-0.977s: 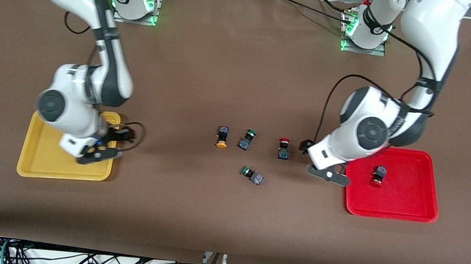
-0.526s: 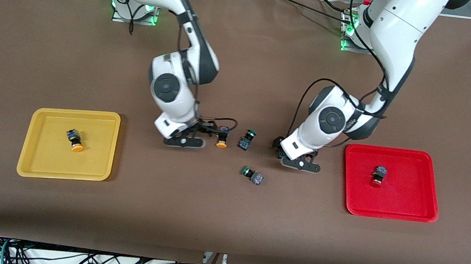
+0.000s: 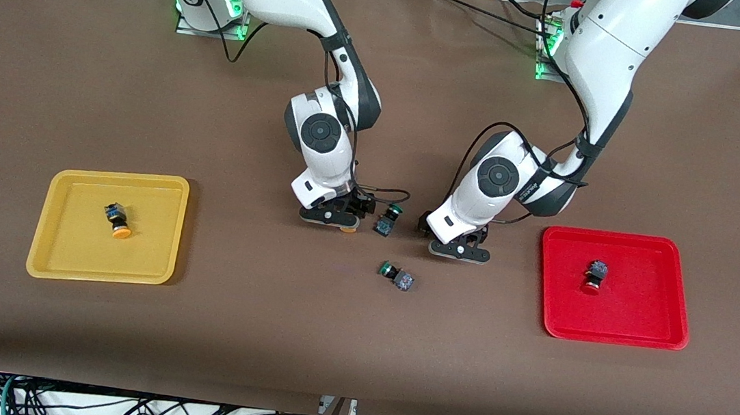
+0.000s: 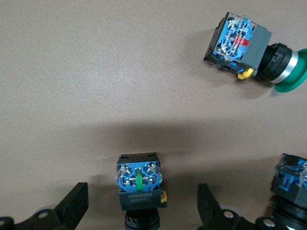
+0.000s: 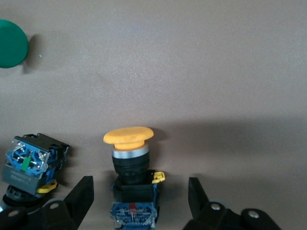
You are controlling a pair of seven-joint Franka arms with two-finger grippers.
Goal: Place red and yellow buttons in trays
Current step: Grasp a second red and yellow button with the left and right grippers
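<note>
We found both arms low over the middle of the brown bench (image 3: pixel 354 357). The right claw (image 3: pixel 330 218) sat down at the bench with its fingers (image 5: pixel 81 196) spread apart and a yellow button (image 5: pixel 129 163) lying on its side between them, touching neither as far as we could see; from the front only the edge of its orange cap showed under the claw. The left claw (image 3: pixel 459 251) was likewise down at the bench, its fingers (image 4: pixel 74 206) wide, with a dark blue-topped switch body (image 4: pixel 139 184) between them. That body's cap was hidden in the left wrist view, and from the front the claw covered it, so we could not tell its colour.

Between the two claws lay a green button (image 3: pixel 388 220), just beside the right claw. A second green button (image 3: pixel 397 276) lay nearer the front camera than the first, apart from both claws.

Toward the right arm's end of the bench sat the yellow tray (image 3: pixel 61 268), holding one yellow-capped button (image 3: pixel 117 220) on its side. Toward the left arm's end sat the red tray (image 3: pixel 638 335), holding one red-capped button (image 3: pixel 594 274). Both trays were well apart from the claws.
</note>
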